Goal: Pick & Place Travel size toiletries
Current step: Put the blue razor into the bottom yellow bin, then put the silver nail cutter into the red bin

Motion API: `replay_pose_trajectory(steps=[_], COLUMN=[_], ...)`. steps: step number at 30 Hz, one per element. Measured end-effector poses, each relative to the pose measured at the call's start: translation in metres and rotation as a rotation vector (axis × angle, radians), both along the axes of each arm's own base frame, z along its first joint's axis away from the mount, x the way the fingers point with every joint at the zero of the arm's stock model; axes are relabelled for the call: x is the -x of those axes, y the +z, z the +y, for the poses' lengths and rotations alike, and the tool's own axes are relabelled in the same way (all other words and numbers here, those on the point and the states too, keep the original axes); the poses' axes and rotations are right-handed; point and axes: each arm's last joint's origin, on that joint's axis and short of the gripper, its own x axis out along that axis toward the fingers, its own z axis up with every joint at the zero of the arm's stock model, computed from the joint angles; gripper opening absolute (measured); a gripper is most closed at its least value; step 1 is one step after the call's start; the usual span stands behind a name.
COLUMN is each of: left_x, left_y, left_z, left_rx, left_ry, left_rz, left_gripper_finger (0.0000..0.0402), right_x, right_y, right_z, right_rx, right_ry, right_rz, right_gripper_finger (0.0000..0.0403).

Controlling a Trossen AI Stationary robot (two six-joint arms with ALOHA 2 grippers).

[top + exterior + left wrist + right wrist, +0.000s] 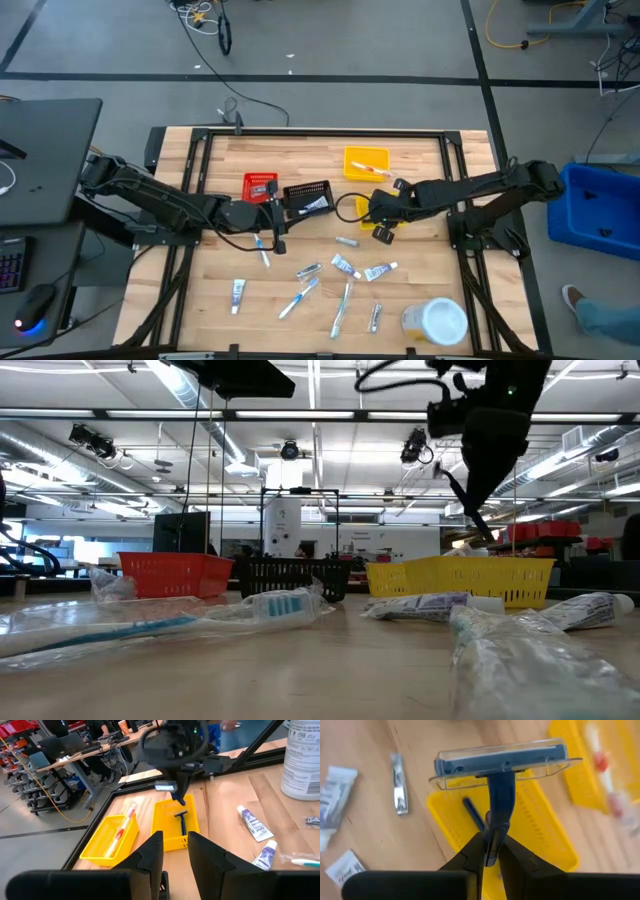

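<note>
My right gripper is shut on a blue razor with a clear cap over its head. It hovers above the small yellow bin, where another blue razor lies on the bottom. My left gripper waits open near the black bin, holding nothing. Tubes, toothbrushes and sachets lie flat on the near half of the table. My right gripper pinches the razor's blue handle between its two fingers, coming from above and pointing down. The handle runs along the fingers and the capped head sticks out beyond the fingertips. The razor is lifted clear above the small yellow bin.
A second yellow bin holding a white-and-red toothbrush stands toward the far edge, with a red bin left of the black one. A big jar with a white lid stands at the near right. A black frame rims the table.
</note>
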Motion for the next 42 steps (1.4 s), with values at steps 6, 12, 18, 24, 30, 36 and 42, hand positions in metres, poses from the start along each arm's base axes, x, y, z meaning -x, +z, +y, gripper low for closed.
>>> replay_pose_trajectory(steps=[6,12,18,24,30,36,42], left_x=[0.0,0.0,0.0,0.0,0.0,0.0,0.0], left_y=[0.0,0.0,0.0,0.0,0.0,0.0,0.0], left_z=[0.0,0.0,0.0,0.0,0.0,0.0,0.0], left_rx=[-0.013,-0.009,-0.02,-0.021,-0.021,-0.021,-0.021], left_ry=[-0.004,-0.003,-0.006,-0.006,-0.006,-0.006,-0.006], left_rz=[0.001,0.004,0.007,0.011,0.011,0.012,0.012], left_gripper_finger=[0.0097,0.0097,0.0097,0.0097,0.0097,0.0097,0.0097], right_x=[-0.001,-0.004,-0.006,-0.01,-0.013,-0.014,-0.015], right_y=[-0.012,-0.024,-0.033,-0.044,-0.056,-0.06,-0.06], right_z=[-0.008,-0.014,-0.022,-0.028,-0.034,-0.04,-0.043], right_rx=[0.0,-0.053,-0.059,-0.062,-0.082,-0.086,-0.084], right_ry=[-0.01,-0.008,-0.014,-0.012,-0.009,-0.023,-0.02], right_rz=[0.108,0.194,0.26,0.315,0.371,0.381,0.371], right_gripper_finger=[0.0049,0.0049,0.0049,0.005,0.005,0.0067,0.0118])
